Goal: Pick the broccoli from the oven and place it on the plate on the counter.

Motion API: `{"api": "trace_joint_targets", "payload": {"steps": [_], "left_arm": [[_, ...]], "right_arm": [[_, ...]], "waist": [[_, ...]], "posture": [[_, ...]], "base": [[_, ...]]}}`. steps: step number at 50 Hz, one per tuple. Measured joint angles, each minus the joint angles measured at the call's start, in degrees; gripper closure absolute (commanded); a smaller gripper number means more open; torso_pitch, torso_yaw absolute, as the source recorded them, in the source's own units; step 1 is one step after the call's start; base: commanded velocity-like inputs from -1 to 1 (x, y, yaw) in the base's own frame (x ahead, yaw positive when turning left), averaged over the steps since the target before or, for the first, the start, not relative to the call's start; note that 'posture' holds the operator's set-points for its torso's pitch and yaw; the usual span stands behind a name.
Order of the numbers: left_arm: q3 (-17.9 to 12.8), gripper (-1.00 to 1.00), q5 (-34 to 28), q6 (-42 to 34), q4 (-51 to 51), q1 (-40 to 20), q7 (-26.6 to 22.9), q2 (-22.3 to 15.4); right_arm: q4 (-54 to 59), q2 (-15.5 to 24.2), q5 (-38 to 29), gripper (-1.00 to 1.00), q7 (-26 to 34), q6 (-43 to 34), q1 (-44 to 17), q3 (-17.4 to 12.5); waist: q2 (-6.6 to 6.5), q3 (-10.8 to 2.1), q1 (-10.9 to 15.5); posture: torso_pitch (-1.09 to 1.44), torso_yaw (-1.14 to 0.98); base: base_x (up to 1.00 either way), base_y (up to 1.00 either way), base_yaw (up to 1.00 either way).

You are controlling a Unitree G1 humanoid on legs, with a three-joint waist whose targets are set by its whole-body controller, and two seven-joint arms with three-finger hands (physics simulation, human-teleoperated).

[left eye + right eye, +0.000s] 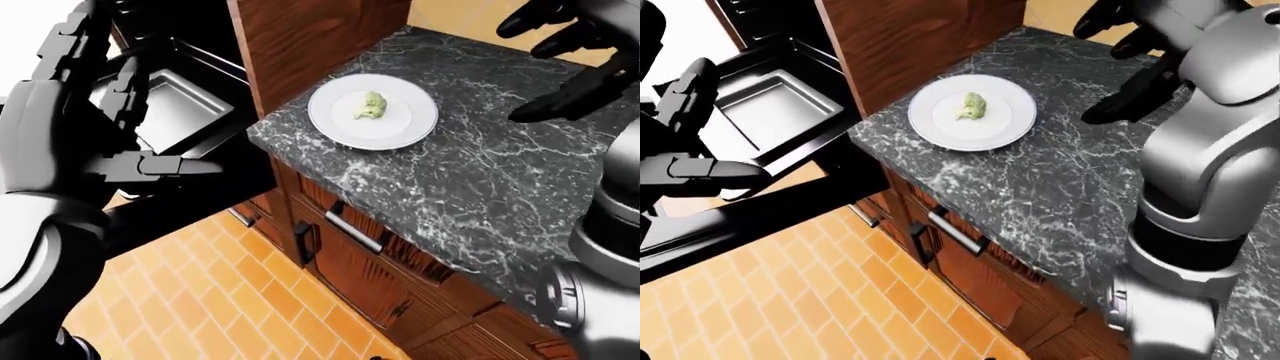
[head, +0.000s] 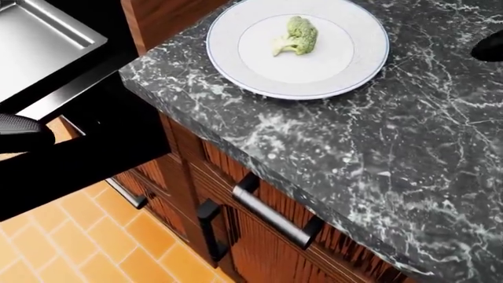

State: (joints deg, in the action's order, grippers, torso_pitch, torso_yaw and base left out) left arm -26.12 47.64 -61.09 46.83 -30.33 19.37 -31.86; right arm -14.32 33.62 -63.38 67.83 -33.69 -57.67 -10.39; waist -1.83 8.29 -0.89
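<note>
Green broccoli (image 2: 296, 35) on plate (image 2: 354, 73) — right hand (image 1: 1130, 64), left hand (image 1: 95, 124) both released, empty.

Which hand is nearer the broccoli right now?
Right. The right hand hovers open past the plate holding the broccoli; the left hand is open by the oven tray.

The broccoli (image 2: 295, 35), a small pale-green floret, lay on its side at the middle of the plate (image 2: 358, 72), stalk toward the head view's left. The round white plate sat flat on the dark marbled tabletop (image 2: 377, 153), near its edge, beside the open oven (image 1: 770, 112)
</note>
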Motion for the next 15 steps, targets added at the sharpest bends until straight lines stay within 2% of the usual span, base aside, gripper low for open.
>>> {"api": "trace_joint_targets", "payload": {"steps": [5,9,12,15], "left_arm": [[-1.18,-1.0,-1.73,4.39,-4.55,2.33,-1.82,-1.32],[-3.99,-1.0,-5.2,8.39,-9.94,4.82,-3.89,-1.56],[-6.57,-1.0,-5.73,10.01,-11.62,6.17,-4.53,-2.14],[-9.3,-1.0,-5.25,11.89,-12.61,8.27,-5.04,-2.68]], "right_arm": [[-10.58,5.16,0.13,-1.0,8.73,-1.7,3.25,-4.06],[-17.19,11.95,3.12,-1.0,13.3,-4.05,8.32,-10.13],[-22.28,17.67,7.12,-1.0,15.03,-6.54,15.12,-16.71],[-26.25,24.85,13.81,-1.0,16.69,-9.55,22.93,-26.78]], "waist": [[-0.03,-0.07,-0.02],[0.35,-0.03,0.09],[0.84,-0.05,0.26],[1.12,-0.01,0.45]], "posture": [[0.12,0.0],[0.12,0.0],[0.12,0.0],[0.12,0.0]], "base": [[0.0,0.0,0.0],[0.0,0.0,0.0],[0.0,0.0,0.0],[0.0,0.0,0.0]]}}
